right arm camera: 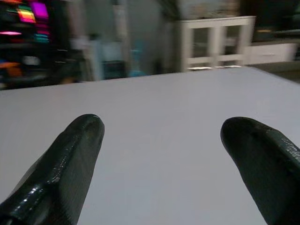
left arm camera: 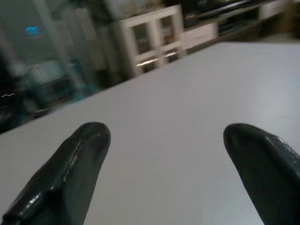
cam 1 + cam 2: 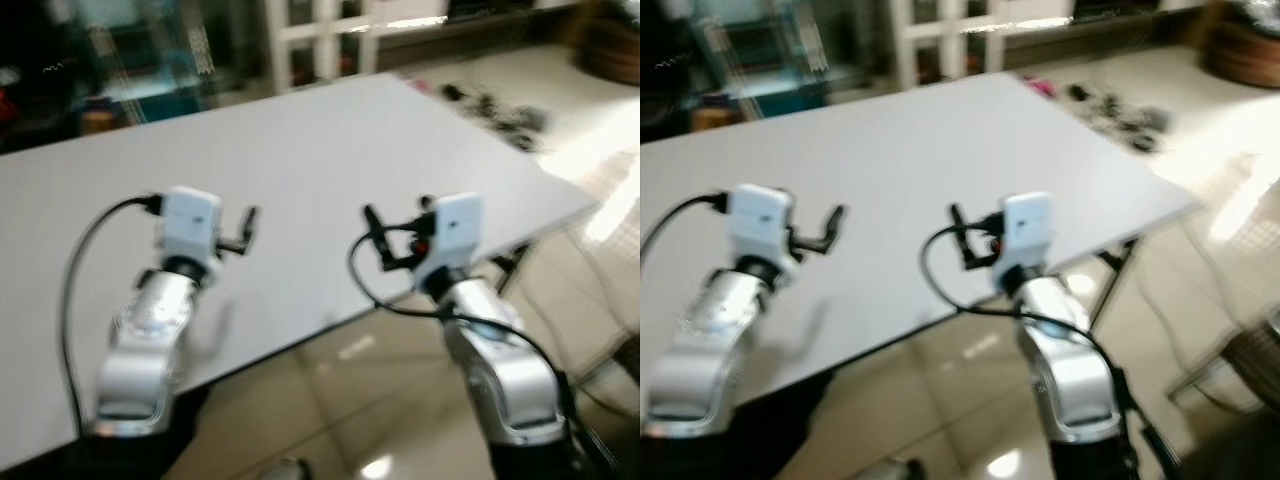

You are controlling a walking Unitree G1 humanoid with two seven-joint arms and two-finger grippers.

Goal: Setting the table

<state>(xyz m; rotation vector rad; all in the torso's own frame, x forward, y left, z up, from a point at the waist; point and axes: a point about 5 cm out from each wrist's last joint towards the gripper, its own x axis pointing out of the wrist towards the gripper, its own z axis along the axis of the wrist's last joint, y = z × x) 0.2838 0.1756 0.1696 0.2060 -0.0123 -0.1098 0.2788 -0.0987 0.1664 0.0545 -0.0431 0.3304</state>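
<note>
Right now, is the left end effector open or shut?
Open. In the left wrist view the two black fingers stand wide apart, with bare white table between them and nothing held.

Both eye views are soft with motion blur: the edges of the tabletop (image 3: 330, 150), the white cabinet (image 3: 320, 40) at the far side and the dark clutter on the floor (image 3: 495, 105) to the far right are all smeared. Strong light enters from the right, bleaching the floor (image 3: 600, 160) there to near white, and small glare spots shine on the glossy near floor. The far left is dim and murky. Faint shadows lie on the tabletop beside the left arm. In the wrist views, the black fingers (image 2: 70, 173) loom large and out of focus, with slight sheen; the backgrounds are blurred, with bright coloured lights (image 1: 26, 14) glowing in one dark corner.
</note>
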